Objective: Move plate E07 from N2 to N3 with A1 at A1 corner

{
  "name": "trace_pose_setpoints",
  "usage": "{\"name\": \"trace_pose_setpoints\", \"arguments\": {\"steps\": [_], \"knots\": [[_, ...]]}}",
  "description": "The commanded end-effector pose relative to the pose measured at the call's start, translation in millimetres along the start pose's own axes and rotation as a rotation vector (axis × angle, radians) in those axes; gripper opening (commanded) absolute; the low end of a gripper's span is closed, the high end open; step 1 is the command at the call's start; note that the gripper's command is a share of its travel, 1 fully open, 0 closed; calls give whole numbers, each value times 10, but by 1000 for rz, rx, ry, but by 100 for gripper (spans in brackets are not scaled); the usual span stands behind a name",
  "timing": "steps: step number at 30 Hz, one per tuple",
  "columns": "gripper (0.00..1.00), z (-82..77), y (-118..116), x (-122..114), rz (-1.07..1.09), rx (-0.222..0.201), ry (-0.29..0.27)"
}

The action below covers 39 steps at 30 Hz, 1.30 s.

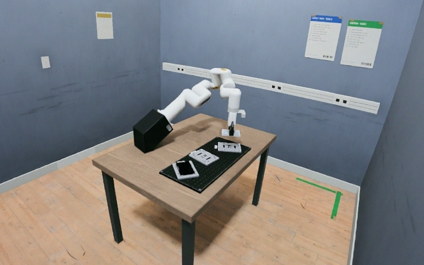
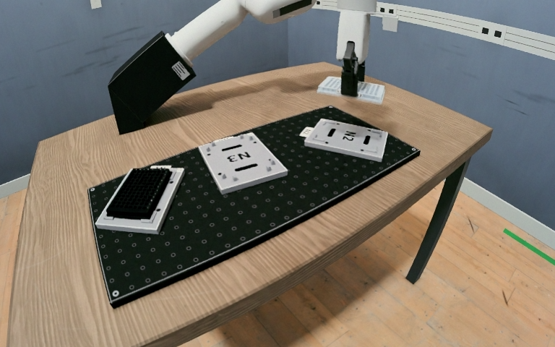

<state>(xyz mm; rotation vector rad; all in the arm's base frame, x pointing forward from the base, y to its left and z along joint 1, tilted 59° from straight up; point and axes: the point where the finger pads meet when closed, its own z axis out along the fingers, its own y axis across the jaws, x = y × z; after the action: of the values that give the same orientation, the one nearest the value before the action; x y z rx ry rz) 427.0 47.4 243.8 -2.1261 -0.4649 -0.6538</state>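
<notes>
My gripper (image 1: 231, 132) (image 2: 350, 89) is shut on white plate E07 (image 1: 235, 133) (image 2: 371, 91). It holds the plate level, high above nest N2. Nest N2 (image 1: 228, 148) (image 2: 345, 142) is empty at the deck's far end. Nest N3 (image 1: 201, 158) (image 2: 241, 163) is empty in the middle. Black plate E01 (image 1: 185, 167) (image 2: 139, 192) sits on nest N1 (image 1: 187, 175) (image 2: 134, 224) at the near end. I cannot read the held plate's label.
The arm's black base box (image 1: 150, 130) (image 2: 145, 83) rests tilted on the table's back left. The wooden table (image 1: 135, 164) (image 2: 435, 124) has its right edge close beyond N2.
</notes>
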Motion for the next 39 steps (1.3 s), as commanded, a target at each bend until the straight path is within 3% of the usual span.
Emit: {"name": "trace_pose_setpoints", "arguments": {"steps": [1,23,39], "knots": [[0,-18,45,-30,34,-4,4],[0,-17,734,-759,701,-3,4],[0,-17,1216,-1270,701,-4,4]]}}
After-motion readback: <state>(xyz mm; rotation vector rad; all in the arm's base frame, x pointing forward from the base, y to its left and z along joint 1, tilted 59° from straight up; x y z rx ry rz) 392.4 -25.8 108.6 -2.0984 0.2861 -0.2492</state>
